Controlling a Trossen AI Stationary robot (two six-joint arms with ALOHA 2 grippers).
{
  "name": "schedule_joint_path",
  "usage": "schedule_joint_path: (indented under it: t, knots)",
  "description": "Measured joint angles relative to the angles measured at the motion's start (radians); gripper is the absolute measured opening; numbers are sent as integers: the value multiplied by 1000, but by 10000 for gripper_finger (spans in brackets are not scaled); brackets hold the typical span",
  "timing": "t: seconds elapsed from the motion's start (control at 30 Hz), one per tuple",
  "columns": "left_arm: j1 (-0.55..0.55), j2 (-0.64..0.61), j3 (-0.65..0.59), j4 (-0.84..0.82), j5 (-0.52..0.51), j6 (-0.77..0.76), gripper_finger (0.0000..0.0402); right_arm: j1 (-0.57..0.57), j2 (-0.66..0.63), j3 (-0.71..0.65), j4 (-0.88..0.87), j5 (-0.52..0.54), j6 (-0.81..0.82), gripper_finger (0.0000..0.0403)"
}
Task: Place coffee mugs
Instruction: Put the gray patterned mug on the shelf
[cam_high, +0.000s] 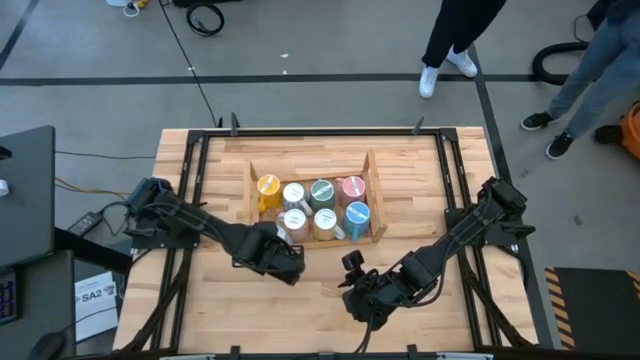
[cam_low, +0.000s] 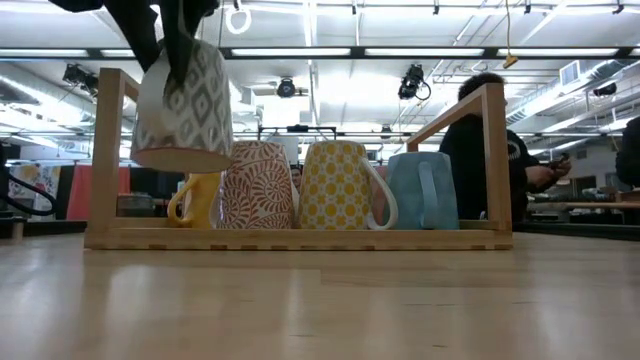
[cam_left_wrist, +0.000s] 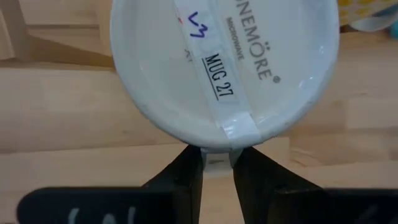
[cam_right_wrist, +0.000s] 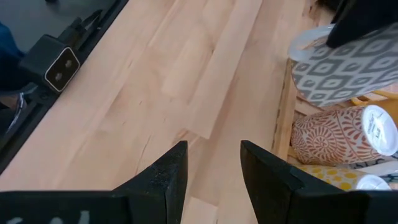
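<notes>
A wooden tray (cam_high: 375, 205) at the table's middle holds several coffee mugs standing upside down, among them an orange-patterned one (cam_low: 258, 185), a yellow-patterned one (cam_low: 335, 185) and a blue one (cam_low: 425, 190). A grey mug with a white diamond pattern (cam_low: 183, 105) hangs upside down over the tray's near left corner. My left gripper (cam_high: 280, 245) is shut on it from above. Its white base with a taped label (cam_left_wrist: 224, 56) faces the left wrist camera. My right gripper (cam_high: 352, 275) hovers open over bare table near the tray's front, with nothing between its fingers (cam_right_wrist: 180, 174). My left gripper pinches a narrow grey part at the mug's side (cam_left_wrist: 215, 160), just past the edge of its base, between its two fingers. The fingers (cam_low: 178, 50) point steeply down. The mug hangs upside down below them, clear of the tray and of the other mugs.
The tray's tall side frames (cam_low: 110, 150) stand left and right of the mugs. Bare wood lies between the tray and the table's near edge (cam_low: 320, 300). A black rail (cam_high: 190, 200) runs along the table's sides. People stand beyond the far edge (cam_high: 450, 40).
</notes>
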Motion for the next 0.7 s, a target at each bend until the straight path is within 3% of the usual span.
schedule_joint_path:
  t: [0.7]
  knots:
    - [101,91,-1,-106,52,82,79,-16,0,0,16,0,-66,153]
